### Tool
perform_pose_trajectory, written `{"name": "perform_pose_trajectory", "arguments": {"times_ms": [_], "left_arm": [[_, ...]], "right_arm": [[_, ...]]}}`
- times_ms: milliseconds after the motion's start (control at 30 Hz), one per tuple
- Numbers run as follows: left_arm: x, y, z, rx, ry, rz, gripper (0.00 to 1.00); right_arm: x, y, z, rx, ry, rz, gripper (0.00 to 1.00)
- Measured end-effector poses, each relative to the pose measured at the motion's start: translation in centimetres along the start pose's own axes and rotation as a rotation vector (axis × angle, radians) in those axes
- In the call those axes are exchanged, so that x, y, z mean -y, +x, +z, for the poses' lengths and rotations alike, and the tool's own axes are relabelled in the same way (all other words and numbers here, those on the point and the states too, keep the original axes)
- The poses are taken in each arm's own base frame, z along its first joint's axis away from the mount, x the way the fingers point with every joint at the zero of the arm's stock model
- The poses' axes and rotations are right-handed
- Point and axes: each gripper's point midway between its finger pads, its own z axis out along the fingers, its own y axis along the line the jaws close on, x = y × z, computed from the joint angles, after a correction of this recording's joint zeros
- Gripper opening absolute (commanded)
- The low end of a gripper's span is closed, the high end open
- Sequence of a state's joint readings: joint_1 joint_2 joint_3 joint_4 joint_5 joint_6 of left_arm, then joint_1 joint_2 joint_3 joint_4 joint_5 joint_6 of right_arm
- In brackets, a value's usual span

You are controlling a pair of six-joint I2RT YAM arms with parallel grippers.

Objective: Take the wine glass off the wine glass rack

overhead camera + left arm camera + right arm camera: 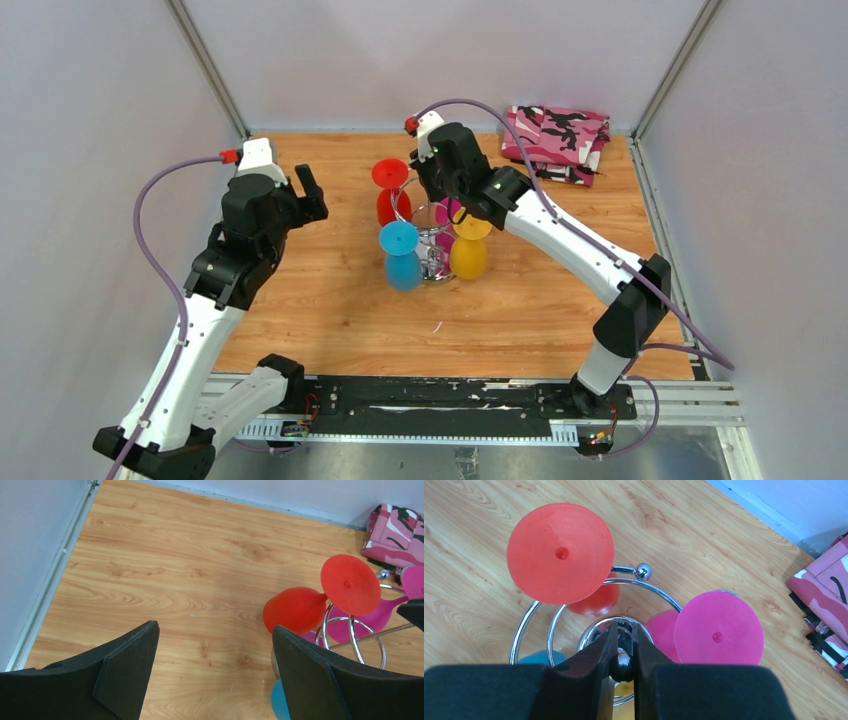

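Wrist view only — right end effector [625, 634] pinches rack [644, 572].

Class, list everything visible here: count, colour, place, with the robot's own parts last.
wine glass rack: one, chrome, mid-table.
red glass: one, red, hung foot-up, far-left of rack.
blue glass: one, blue, hung near-left.
yellow glass: one, yellow, hung near-right.
pink glass: one, pink, hung far-right.
folded cloth: one, pink camouflage, far right corner.
table: one, wood-brown, beneath all.
left gripper: one, black, open, left of rack.
right gripper: one, black, shut on rack's pole top.
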State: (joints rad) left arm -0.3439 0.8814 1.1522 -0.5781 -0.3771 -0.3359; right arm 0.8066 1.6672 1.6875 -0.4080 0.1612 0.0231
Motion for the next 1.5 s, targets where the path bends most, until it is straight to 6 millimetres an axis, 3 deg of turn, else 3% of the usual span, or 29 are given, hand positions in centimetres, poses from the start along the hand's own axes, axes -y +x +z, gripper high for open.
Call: {"name": "perform_pose_trajectory", "arguments": {"times_ms": [967, 1200, 1433, 1500], "left_arm": [[0.4, 0.7, 1.0, 0.006, 0.010, -0.012, 0.91], [0.4, 0.9, 1.2, -0.002, 0.007, -0.008, 0.91], [0.5, 1.1, 1.7, -0.011, 0.004, -0.004, 0.91], [0.5, 1.2, 1.8, -0.013, 0.003, -0.003, 0.91]], "right_arm": [[5.6, -3.2, 6.2, -0.005, 0.096, -0.001, 0.00], [7.1, -3.6, 7.2, 0.001, 0.102, 0.016, 0.00], [7.1, -3.6, 7.2, 0.002, 0.096, 0.018, 0.00], [7.1, -3.6, 7.2, 0.002, 0.096, 0.018, 0.09]]}}
